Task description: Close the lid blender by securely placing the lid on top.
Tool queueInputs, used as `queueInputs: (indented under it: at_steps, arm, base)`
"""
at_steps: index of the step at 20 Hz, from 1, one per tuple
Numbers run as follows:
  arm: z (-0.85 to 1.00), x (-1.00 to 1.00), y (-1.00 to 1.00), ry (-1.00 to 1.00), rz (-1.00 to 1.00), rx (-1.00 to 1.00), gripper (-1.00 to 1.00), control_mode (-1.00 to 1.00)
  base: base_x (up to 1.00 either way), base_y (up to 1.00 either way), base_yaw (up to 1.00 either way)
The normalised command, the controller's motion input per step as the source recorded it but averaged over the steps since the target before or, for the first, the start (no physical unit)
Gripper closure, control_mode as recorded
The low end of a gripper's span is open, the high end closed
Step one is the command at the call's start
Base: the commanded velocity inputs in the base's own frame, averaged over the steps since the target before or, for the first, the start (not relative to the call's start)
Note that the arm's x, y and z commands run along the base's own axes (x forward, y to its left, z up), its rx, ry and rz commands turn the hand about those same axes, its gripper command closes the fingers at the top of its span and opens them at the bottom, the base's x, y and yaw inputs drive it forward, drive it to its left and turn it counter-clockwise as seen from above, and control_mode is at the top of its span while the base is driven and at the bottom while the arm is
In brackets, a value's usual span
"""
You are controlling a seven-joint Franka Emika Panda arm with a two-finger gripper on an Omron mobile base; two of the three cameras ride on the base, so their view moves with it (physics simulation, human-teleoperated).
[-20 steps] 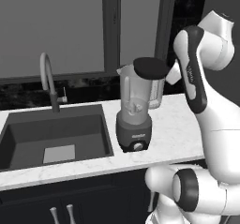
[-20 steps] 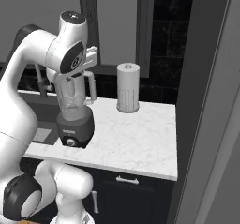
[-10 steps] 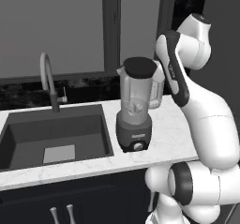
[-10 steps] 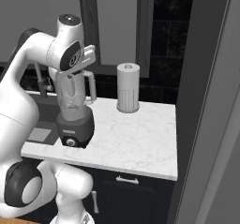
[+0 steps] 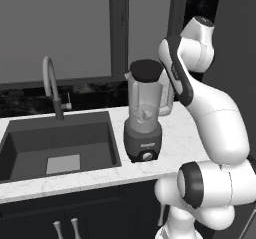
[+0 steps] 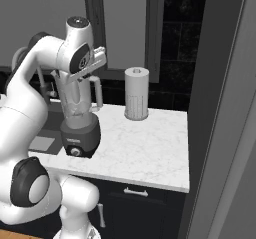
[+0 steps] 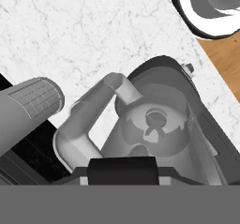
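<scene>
Lid (image 5: 146, 69) now over blender (image 5: 143, 114) jar mouth, on marble counter (image 6: 145, 148) beside sink (image 5: 55, 144). Arm swung further over jar than half second ago; lid still being set down. Gripper finger opening cannot be told. Task judged near complete; seating, release and retreat remaining.

The white arm (image 5: 210, 108) arches up from its base, elbow bent, wrist (image 6: 82, 58) high and turned downward.

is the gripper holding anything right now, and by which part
Cannot be told: the lid is over the blender jar's mouth, with the arm close beside it, but the fingers' hold isn't visible.
</scene>
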Motion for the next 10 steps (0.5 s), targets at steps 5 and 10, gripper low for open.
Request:
queueInputs:
  at_steps: [5, 10]
  arm:
    - [0.00, 0.37, 0.17, 0.01, -0.11, 0.00, 1.00, -1.00]
    - [0.00, 0.22, 0.22, 0.03, -0.10, 0.00, 1.00, -1.00]
  base:
    - [0.00, 0.00, 0.00]
    - [0.00, 0.00, 0.00]
